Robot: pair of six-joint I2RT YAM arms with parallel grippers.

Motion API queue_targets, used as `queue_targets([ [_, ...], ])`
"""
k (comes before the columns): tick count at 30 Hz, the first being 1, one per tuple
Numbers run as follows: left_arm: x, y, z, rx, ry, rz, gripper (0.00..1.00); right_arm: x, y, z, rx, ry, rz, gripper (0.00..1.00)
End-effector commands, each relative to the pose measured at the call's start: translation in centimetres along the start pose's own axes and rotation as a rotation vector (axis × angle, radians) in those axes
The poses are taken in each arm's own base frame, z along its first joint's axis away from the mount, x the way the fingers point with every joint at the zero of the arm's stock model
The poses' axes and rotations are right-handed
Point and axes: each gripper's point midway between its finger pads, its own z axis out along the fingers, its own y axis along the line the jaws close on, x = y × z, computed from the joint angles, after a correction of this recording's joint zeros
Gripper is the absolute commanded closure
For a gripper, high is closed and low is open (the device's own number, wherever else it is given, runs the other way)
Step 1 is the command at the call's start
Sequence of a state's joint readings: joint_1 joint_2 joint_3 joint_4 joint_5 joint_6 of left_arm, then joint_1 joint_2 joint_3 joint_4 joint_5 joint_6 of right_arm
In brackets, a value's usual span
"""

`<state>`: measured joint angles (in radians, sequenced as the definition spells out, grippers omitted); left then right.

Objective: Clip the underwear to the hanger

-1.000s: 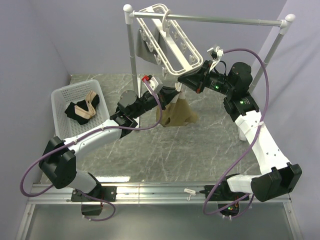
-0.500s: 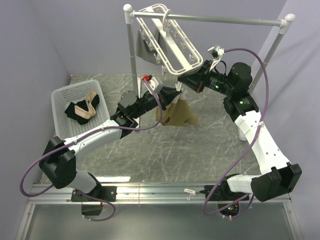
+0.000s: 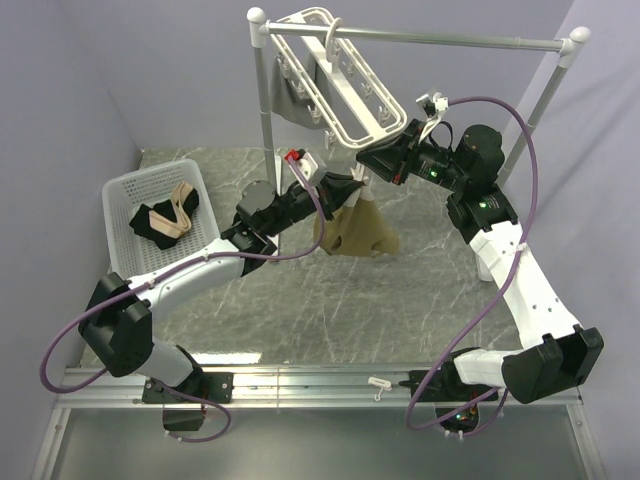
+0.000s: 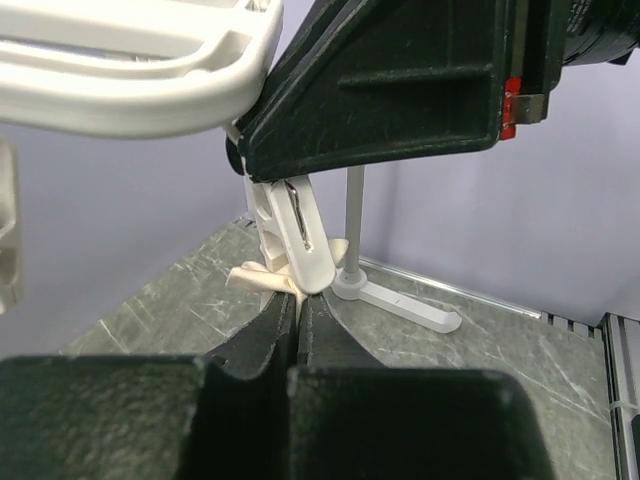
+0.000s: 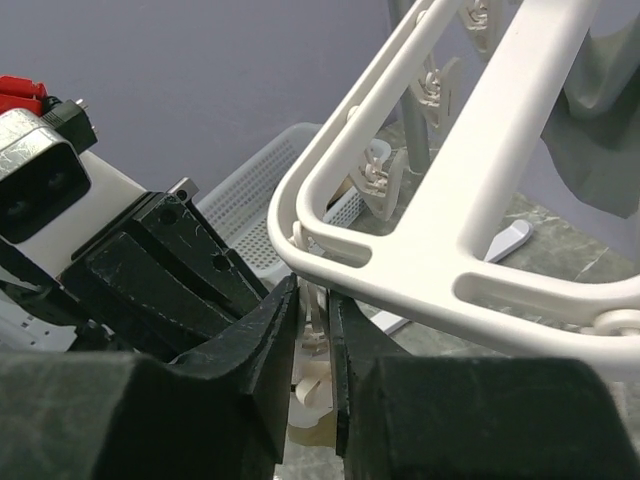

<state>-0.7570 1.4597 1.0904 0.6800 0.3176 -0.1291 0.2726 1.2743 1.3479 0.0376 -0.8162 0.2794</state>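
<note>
I'm mid-clipping: my left gripper, jaws together, pinches the underwear up under the hanger, while my right gripper stands slightly apart around a clip, pressure unclear, so next I'd confirm the clip bites before releasing.

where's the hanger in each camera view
Top external: hanger at top centre, hooked on the rail.
Left wrist: hanger's rim across the top left.
Right wrist: hanger frame sweeps from centre to upper right.
Shared landmark: the corner clip dangling under its rim, in all three.
</note>
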Motion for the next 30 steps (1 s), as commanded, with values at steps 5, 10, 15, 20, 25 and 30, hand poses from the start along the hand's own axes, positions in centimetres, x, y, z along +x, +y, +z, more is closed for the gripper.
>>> queue_targets([
  [5,-5.1,-0.8,1.0,0.033,-0.138,0.024,1.00,1.2,0.3,0.1,-0.006,0.044,0.027,0.66],
  [10,-5.1,-0.7,1.2,0.030,-0.137,0.022,1.00,1.0,0.4,0.0,-0.008,0.040,0.026,0.59],
  [15,-5.0,-0.5,1.4,0.027,-0.136,0.021,1.00,0.9,0.5,0.0,-0.017,0.039,0.023,0.56],
  [20,-4.8,-0.3,1.6,0.019,-0.130,0.020,1.00,0.7,0.8,-0.1,-0.024,0.037,0.025,0.43],
  [25,-4.6,-0.2,1.6,0.015,-0.117,0.021,1.00,0.3,1.0,-0.4,-0.011,0.028,0.014,0.30],
  [30,-4.0,0.2,1.1,-0.003,-0.093,0.030,1.00,-0.2,1.4,-1.4,0.007,0.015,-0.013,0.20],
])
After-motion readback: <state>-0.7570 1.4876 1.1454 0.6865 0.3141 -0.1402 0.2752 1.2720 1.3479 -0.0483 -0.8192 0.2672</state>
